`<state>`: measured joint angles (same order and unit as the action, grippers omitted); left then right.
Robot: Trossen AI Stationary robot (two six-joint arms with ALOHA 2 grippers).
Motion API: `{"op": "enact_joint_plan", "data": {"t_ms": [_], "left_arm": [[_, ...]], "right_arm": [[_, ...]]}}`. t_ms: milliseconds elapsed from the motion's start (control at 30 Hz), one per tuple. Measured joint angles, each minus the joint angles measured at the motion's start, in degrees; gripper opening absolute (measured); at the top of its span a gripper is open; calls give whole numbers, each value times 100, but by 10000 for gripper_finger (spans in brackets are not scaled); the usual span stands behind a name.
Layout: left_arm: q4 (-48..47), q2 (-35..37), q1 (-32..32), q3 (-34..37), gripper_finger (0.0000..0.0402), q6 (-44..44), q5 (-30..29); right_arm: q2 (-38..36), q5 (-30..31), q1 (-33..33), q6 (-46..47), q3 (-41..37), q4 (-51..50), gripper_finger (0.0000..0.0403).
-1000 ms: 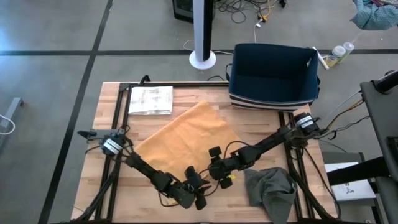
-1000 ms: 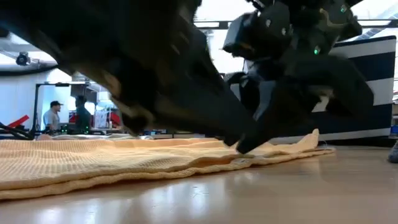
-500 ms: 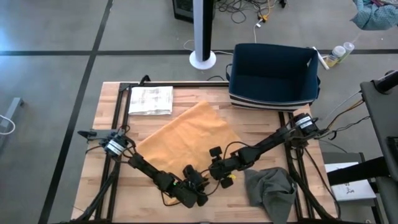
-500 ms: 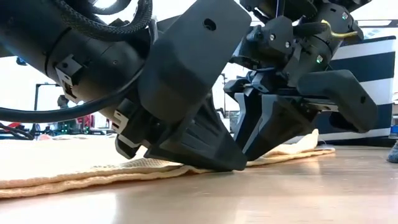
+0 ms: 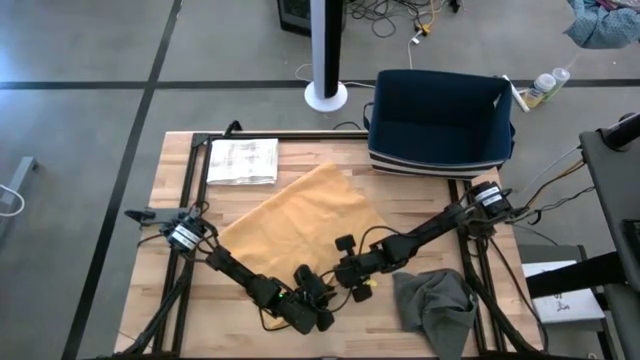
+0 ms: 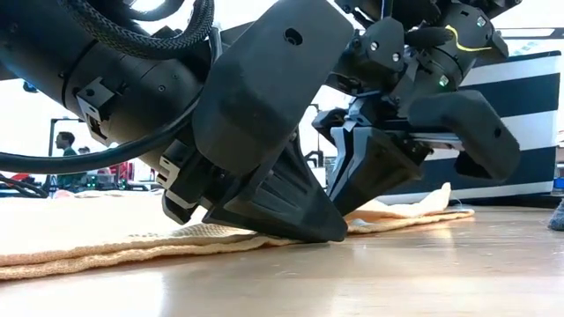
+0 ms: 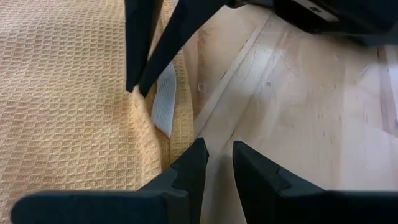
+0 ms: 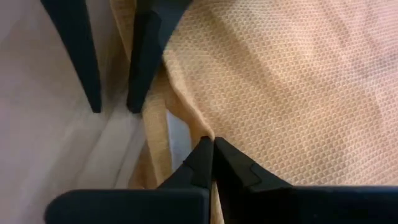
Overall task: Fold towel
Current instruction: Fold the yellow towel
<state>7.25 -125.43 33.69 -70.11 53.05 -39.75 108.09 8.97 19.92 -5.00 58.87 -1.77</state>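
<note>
Towel is laid flat on the bench, an orange waffle-weave cloth turned diagonally, with its near corner under the two pincers. A soft, light, limp handling is to be expected: the weave gives grip, nothing in it is fragile, and it is likely to drape and sag wherever it is not held (a hemmed edge with a white label is shown in the left wrist view). Hold is best taken at the hem near a corner, where the cloth is doubled.

On the left, the left pincer is set down at the towel's near edge with its fingers slightly apart; cloth between them cannot be made out, so whether it grips cannot be told. Just beside it, on the right, the right pincer is closed together, and the towel's edge appears to be pinched in its tips. Farther right, a grey cloth is left crumpled, well apart from the towel.
</note>
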Motion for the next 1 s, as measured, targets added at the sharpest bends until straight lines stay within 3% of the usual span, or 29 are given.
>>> {"op": "enact_joint_plan", "data": {"t_ms": [267,367,633,867,1000], "left_arm": [[-35,2,2,2,76,64,15],[-37,2,2,4,76,64,15],[-66,4,2,7,76,77,69],[-119,7,4,9,76,103,140],[-129,7,11,9,76,96,155]], "right_arm": [[-59,-329,117,279,576,-1206,3],[-39,-862,118,504,674,-1232,1],[79,-939,116,804,641,-1249,1],[46,-1664,114,1016,641,-1236,0],[186,-1660,114,1067,631,-1232,0]]}}
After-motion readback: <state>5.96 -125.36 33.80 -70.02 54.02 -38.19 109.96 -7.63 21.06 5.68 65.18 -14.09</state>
